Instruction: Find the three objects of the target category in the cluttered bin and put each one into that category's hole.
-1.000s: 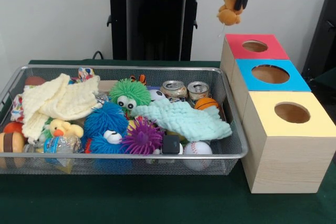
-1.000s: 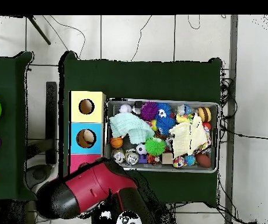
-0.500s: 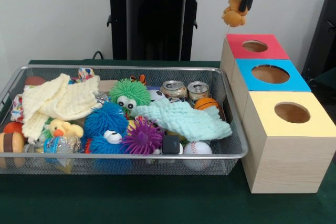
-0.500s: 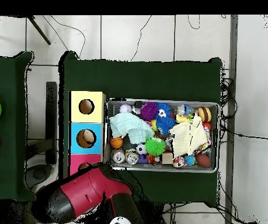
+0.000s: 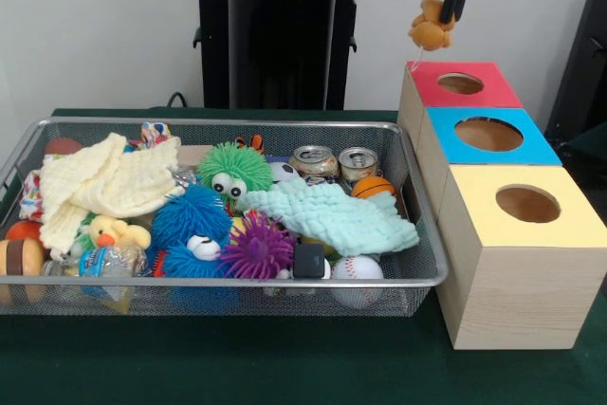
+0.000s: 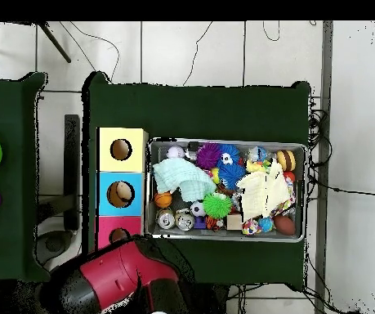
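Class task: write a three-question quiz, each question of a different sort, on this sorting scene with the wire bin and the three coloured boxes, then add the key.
1. True or false: the gripper is shut on a small orange plush toy.
2. The toy hangs above and just short of which box: A red box, B blue box, C yellow box?
3. Fill in: in the wire bin, two opened cans stand at the back, next to a small ______.

Key: 1 true. 2 A. 3 basketball.
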`<action>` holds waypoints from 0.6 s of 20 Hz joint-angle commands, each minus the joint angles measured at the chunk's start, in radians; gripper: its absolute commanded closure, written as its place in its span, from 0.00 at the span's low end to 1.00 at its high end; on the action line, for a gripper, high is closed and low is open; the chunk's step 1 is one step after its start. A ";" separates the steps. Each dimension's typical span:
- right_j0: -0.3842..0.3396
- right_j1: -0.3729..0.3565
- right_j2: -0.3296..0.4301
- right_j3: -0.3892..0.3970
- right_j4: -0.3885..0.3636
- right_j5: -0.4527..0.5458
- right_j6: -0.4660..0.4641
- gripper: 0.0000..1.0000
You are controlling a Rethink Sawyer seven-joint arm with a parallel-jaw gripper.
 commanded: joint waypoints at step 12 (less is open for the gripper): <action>0.079 0.096 -0.145 0.060 0.073 -0.148 0.266 1.00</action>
